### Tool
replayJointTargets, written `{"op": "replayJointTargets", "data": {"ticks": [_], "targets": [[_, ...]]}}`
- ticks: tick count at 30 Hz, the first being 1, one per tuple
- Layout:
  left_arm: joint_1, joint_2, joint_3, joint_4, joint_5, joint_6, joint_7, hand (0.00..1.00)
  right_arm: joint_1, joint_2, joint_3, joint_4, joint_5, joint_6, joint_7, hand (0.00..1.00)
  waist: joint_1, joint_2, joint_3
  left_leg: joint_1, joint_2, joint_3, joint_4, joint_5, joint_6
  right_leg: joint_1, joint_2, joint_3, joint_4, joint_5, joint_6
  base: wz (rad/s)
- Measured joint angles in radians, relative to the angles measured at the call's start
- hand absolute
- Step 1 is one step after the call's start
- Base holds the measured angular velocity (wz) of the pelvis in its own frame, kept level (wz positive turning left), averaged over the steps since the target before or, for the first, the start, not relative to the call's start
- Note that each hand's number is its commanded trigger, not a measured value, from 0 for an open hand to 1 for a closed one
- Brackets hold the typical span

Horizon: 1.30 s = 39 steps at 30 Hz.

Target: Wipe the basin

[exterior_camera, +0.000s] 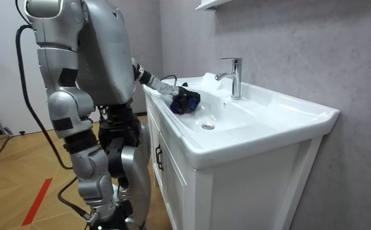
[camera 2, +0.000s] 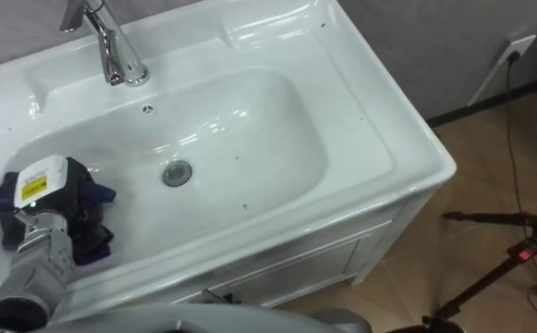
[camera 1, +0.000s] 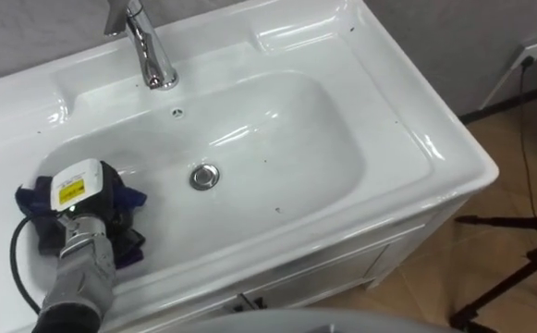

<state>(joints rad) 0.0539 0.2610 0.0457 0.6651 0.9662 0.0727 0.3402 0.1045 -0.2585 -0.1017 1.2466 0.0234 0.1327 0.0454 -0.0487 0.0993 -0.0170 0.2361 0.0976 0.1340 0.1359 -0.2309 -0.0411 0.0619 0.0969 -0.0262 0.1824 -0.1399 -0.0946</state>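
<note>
At the left end of the white basin (camera 1: pixel 277 120), a dark blue cloth (camera 1: pixel 129 198) is lying bunched up against the sloping wall. It is sitting well apart from the drain (camera 1: pixel 205 176) in the middle and the chrome faucet (camera 1: pixel 148 46) on the back edge. The left hand (camera 1: pixel 85 209) is resting on top of the cloth, covering most of it. Whether it is clutching the cloth or lying flat cannot be told

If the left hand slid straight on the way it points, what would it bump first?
Probably the basin's back wall, left of the tap. The left hand, on the cloth, points there, though depth is unclear.
</note>
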Motion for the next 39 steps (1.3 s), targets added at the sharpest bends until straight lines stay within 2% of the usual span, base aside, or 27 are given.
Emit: {"op": "replayJointTargets", "data": {"ticks": [3, 8, 10, 12, 14, 17, 20, 26, 30, 34, 39], "targets": [[0.0, 0.003, 0.0, -0.016, 0.009, 0.001, -0.001, 1.0, -0.002, 0.0, 0.0, 0.004, -0.005, 0.0, 0.0, 0.0, 0.002, 0.002, 0.0014, -0.012, 0.0, -0.001, 0.0, 0.0, 0.0, -0.012, -0.001, -0.005, 0.004, 0.0, 0.0, 0.06], [0.0, 0.012, 0.013, -0.078, 0.008, 0.001, 0.0, 1.0, -0.002, 0.0, 0.001, 0.006, -0.001, -0.002, 0.001, 0.0, 0.014, -0.004, 0.0145, -0.017, 0.0, -0.003, 0.001, 0.0, 0.0, -0.014, -0.003, -0.009, 0.002, 0.0, 0.0, 0.04], [0.0, 0.022, 0.013, -0.093, 0.007, 0.001, 0.0, 1.0, -0.004, 0.0, 0.002, 0.007, 0.008, -0.008, 0.001, 0.0, 0.013, -0.004, 0.0147, -0.021, -0.001, -0.006, 0.001, 0.0, 0.0, -0.014, -0.005, -0.011, -0.002, -0.001, 0.001, 0.11], [-0.004, 0.031, 0.013, -0.104, 0.006, -0.002, 0.006, 1.0, -0.004, 0.001, 0.003, 0.017, 0.011, -0.031, 0.0, 0.0, 0.008, -0.002, 0.0133, -0.024, -0.002, -0.01, 0.001, 0.0, 0.0, -0.008, -0.007, -0.022, -0.013, 0.002, 0.003, 0.14], [-0.004, 0.042, 0.013, -0.145, 0.006, -0.004, 0.008, 1.0, 0.003, 0.002, 0.004, 0.025, 0.011, -0.047, 0.0, 0.0, 0.003, -0.003, 0.0132, -0.034, -0.003, -0.032, 0.001, 0.0, 0.0, -0.011, -0.01, -0.032, -0.013, 0.002, 0.004, 0.2], [-0.005, 0.055, 0.034, -0.216, 0.006, -0.005, 0.051, 1.0, 0.001, 0.002, 0.018, 0.046, 0.01, -0.048, -0.009, 0.0, 0.004, -0.003, 0.0139, -0.035, -0.004, -0.043, 0.001, 0.0, 0.0, -0.01, -0.011, -0.037, -0.014, 0.002, 0.004, 0.08], [-0.008, 0.082, 0.041, -0.256, 0.007, -0.003, 0.072, 1.0, 0.007, 0.002, 0.052, 0.052, 0.011, -0.051, -0.01, 0.0, 0.003, -0.001, 0.0152, -0.039, -0.004, -0.054, 0.001, 0.0, 0.0, -0.01, -0.013, -0.046, -0.015, 0.002, 0.005, 0.08], [-0.008, 0.087, 0.071, -0.36, 0.007, 0.013, 0.087, 1.0, 0.014, 0.002, 0.082, 0.078, 0.007, -0.049, -0.002, 0.0, 0.004, 0.001, 0.0185, -0.044, -0.007, -0.055, 0.0, 0.0, 0.0, -0.011, -0.017, -0.052, -0.015, 0.0, 0.008, 0.06], [-0.008, 0.105, 0.071, -0.377, 0.007, 0.01, 0.116, 1.0, 0.017, 0.002, 0.083, 0.084, 0.006, -0.047, 0.002, 0.0, 0.004, 0.014, 0.0258, -0.044, -0.009, -0.056, 0.0, 0.0, 0.0, -0.012, -0.019, -0.051, -0.013, -0.001, 0.01, 0.02], [-0.008, 0.11, 0.071, -0.392, 0.008, 0.01, 0.13, 1.0, 0.029, 0.003, 0.084, 0.085, 0.006, -0.047, 0.002, 0.0, 0.004, 0.018, 0.0258, -0.044, -0.01, -0.056, 0.002, 0.0, 0.0, -0.013, -0.02, -0.051, -0.011, -0.001, 0.01, 0.0], [-0.008, 0.111, 0.072, -0.469, 0.009, 0.01, 0.149, 1.0, 0.036, 0.002, 0.088, 0.082, -0.005, -0.045, 0.002, 0.0, 0.027, 0.014, 0.0241, -0.052, -0.01, -0.057, 0.002, 0.0, 0.0, -0.027, -0.02, -0.051, -0.005, -0.001, 0.01, 0.0]]}}
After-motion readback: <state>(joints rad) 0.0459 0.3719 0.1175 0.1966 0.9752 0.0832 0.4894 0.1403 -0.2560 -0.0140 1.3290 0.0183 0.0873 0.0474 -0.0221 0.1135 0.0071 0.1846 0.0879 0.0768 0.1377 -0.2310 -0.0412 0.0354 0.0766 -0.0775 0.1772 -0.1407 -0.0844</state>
